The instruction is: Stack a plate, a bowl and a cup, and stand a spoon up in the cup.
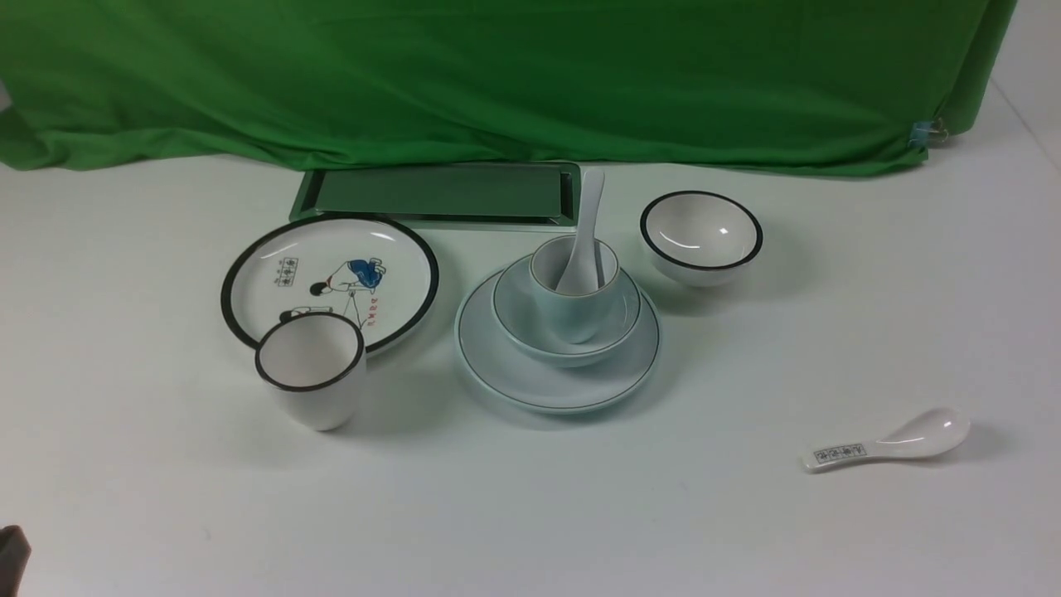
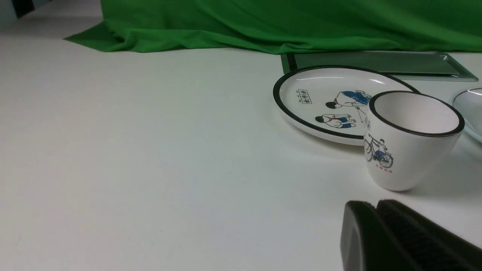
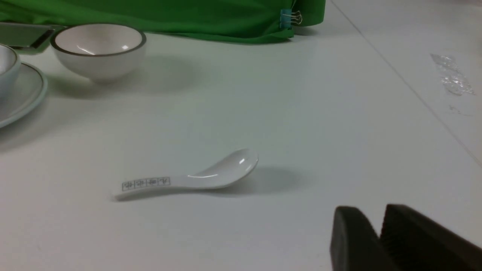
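The pale blue plate (image 1: 530, 377) lies at the table's middle. The shallow pale blue bowl (image 1: 518, 311) sits on it and the pale blue cup (image 1: 572, 311) stands in the bowl. The plain white spoon (image 1: 590, 207) stands in the cup, handle up and leaning back. My left gripper (image 2: 376, 205) is shut and empty, low over the table near the front left; a bit of it shows in the front view (image 1: 12, 557). My right gripper (image 3: 376, 210) is partly open and empty, near the front right, out of the front view. The plate's edge (image 3: 22, 94) shows in the right wrist view.
A black-rimmed cartoon plate (image 1: 257, 298) and a black-rimmed cup (image 1: 311, 381) stand left of the stack. A black-rimmed bowl (image 1: 700, 236) stands at its right rear. A patterned spoon (image 1: 891, 444) lies at the front right. A metal tray (image 1: 439, 192) and green cloth (image 1: 497, 75) are behind.
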`<move>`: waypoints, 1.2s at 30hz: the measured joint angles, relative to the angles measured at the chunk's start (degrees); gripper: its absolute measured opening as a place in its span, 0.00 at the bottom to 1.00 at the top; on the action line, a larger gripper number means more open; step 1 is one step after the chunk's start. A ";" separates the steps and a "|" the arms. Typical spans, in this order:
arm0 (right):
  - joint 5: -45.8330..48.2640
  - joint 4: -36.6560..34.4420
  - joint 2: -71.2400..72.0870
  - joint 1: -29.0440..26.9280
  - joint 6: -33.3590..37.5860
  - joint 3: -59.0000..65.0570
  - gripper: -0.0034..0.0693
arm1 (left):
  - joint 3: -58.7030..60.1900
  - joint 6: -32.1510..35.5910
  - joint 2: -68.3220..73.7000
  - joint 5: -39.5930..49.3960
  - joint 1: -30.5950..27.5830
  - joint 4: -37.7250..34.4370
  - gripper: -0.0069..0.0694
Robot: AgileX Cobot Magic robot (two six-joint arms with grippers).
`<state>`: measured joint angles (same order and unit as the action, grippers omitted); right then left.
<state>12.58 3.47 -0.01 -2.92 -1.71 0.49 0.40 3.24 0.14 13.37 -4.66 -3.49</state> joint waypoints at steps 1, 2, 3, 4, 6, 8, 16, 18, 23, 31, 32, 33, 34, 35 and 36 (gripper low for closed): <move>0.00 0.00 0.00 0.00 0.00 0.00 0.27 | 0.00 0.04 0.00 -0.06 0.00 -0.05 0.08; 0.00 0.00 0.00 0.00 0.00 0.00 0.27 | 0.00 0.04 0.00 -0.11 0.00 -0.11 0.08; 0.00 0.00 0.00 0.00 0.00 0.00 0.28 | 0.00 0.11 0.00 -0.18 0.00 -0.11 0.08; 0.00 0.00 0.00 0.00 0.00 0.00 0.28 | 0.00 0.11 0.00 -0.18 0.00 -0.11 0.08; 0.00 0.00 0.00 0.00 0.00 0.00 0.29 | 0.00 0.11 0.00 -0.23 0.00 -0.22 0.08; 0.00 0.00 0.00 0.00 0.00 0.00 0.29 | 0.00 0.11 0.00 -0.23 0.00 -0.22 0.08; 0.05 0.00 0.00 0.00 0.00 0.00 0.32 | 0.00 0.11 0.00 -0.23 0.00 -0.22 0.08; 0.05 0.00 0.00 0.00 0.00 0.00 0.33 | 0.00 0.11 0.00 -0.23 0.00 -0.22 0.08; 0.05 0.00 0.00 0.00 0.00 0.00 0.34 | 0.00 0.11 0.00 -0.23 0.00 -0.22 0.08; 0.05 0.00 0.00 0.00 0.00 0.00 0.36 | 0.00 0.11 0.00 -0.23 0.00 -0.22 0.08; 0.05 0.00 0.00 0.00 0.00 0.00 0.37 | 0.00 0.11 0.00 -0.23 0.00 -0.22 0.08; 0.05 0.00 0.00 0.00 0.00 0.00 0.37 | 0.00 0.11 0.00 -0.23 0.00 -0.22 0.08; 0.05 0.00 0.00 0.00 0.00 0.00 0.37 | 0.00 0.11 0.00 -0.23 0.00 -0.22 0.08; 0.05 0.00 0.00 0.00 0.00 0.00 0.37 | 0.00 0.11 0.00 -0.23 0.00 -0.22 0.08; 0.05 0.00 0.00 0.00 0.00 0.00 0.37 | 0.00 0.11 0.00 -0.23 0.00 -0.22 0.08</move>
<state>12.63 3.47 -0.01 -2.92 -1.71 0.49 0.40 3.36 0.14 13.14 -4.66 -3.71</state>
